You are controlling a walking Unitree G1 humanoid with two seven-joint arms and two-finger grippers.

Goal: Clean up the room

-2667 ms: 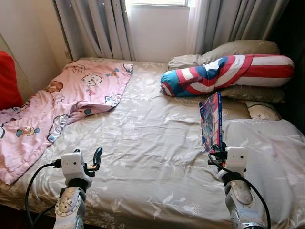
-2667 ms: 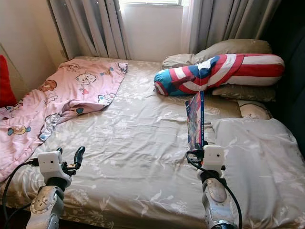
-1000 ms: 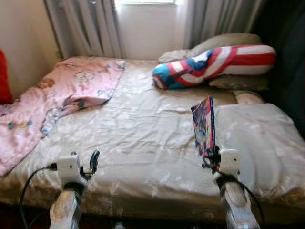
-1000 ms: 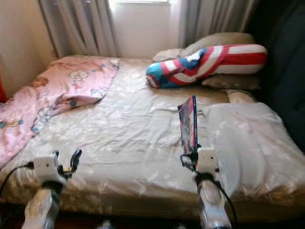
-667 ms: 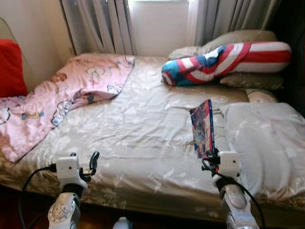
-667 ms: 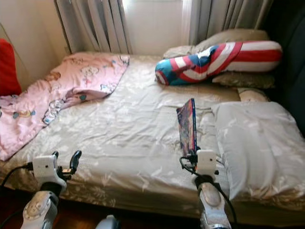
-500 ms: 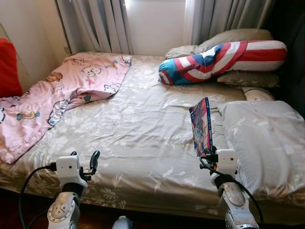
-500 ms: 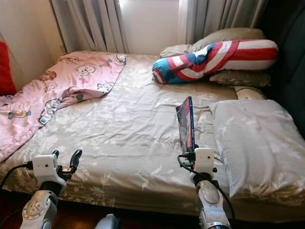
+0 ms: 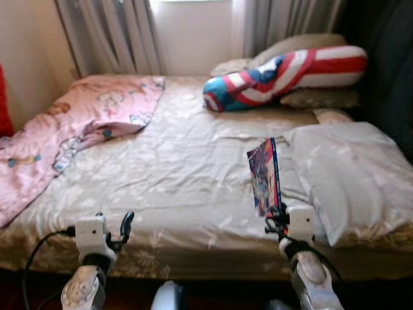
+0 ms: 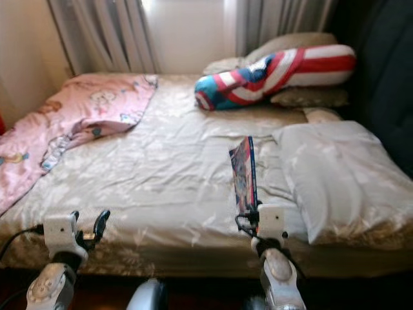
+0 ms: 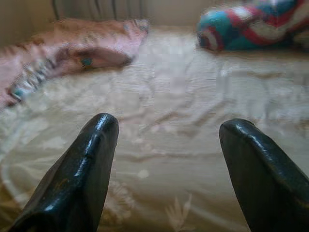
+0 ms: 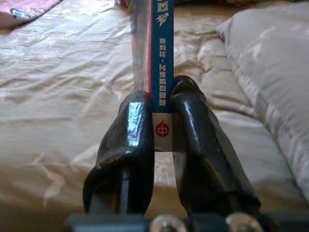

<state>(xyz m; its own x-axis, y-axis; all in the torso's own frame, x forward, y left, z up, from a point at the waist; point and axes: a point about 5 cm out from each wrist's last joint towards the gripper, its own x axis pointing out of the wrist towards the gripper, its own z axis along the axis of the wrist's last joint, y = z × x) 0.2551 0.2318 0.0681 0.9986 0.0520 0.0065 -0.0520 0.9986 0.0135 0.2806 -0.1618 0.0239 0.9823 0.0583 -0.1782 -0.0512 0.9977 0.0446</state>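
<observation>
- Beige floral sheet covers the bed (image 9: 181, 168), which spans the scene from the near edge to the curtains (image 9: 122, 32) at the far wall.
- Right gripper (image 12: 161, 121): fingers (image 12: 133, 140) closed tight on the lower spine of a thin book (image 9: 264, 175); the blue spine with white characters stands between the two pads.
- The book stands upright on edge, held above the near right part of the bed, just left of a grey pillow (image 9: 352, 174).
- Left gripper (image 11: 166, 145): fingers spread wide apart, holding nothing, raised in front of the near left edge of the bed.
- Pink cartoon-print blanket (image 9: 71, 129) lies rumpled on the far left of the bed and hangs off its left side.
- Red, white and blue bolster cushion (image 9: 284, 71) lies at the far right, resting on beige pillows (image 9: 319, 98).
- A strip of red shows at the left margin; it cannot be identified.
- The head views are slightly blurred.
</observation>
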